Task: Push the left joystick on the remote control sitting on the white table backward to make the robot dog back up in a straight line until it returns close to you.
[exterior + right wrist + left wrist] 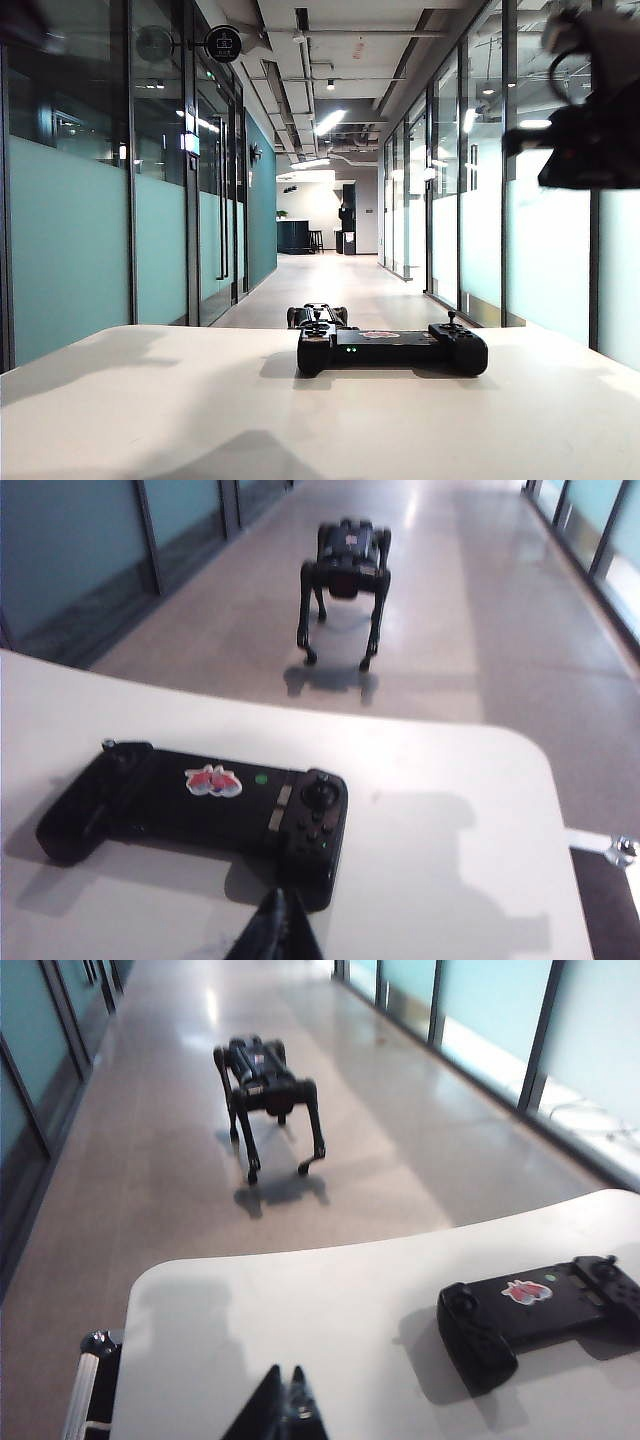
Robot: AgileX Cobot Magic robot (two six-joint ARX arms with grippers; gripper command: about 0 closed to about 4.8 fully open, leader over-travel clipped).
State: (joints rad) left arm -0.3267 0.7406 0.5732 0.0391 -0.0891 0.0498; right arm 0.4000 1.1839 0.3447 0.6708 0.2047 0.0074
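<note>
A: Where is the left joystick (318,325)?
B: In the exterior view, on the left bulky end of the remote control (391,349), low centre of the frame. Its twin, the right joystick (451,319), stands on the other end. Two sticks, nothing touching either.

A: How many controllers?
B: One, lying flat on the white counter (150,400), with two small green lights on its near edge and a red-and-white sticker (212,780) on its middle bar.

A: And the robot dog (266,1100)?
B: One. In the left wrist view it stands on all four legs on the corridor floor (400,1110), upper left of centre, beyond the counter's edge. In the exterior view only its top shows, just behind the controller.

A: The pincers?
B: Two. The left pincer (287,1408) shows at the bottom edge of its wrist view, tips together, holding nothing, over bare counter apart from the controller. The right pincer (277,927) sits at the bottom of its view, closed and empty, tips near the controller's right end. In the exterior view a dark arm (590,100) hangs blurred at the upper right.
</note>
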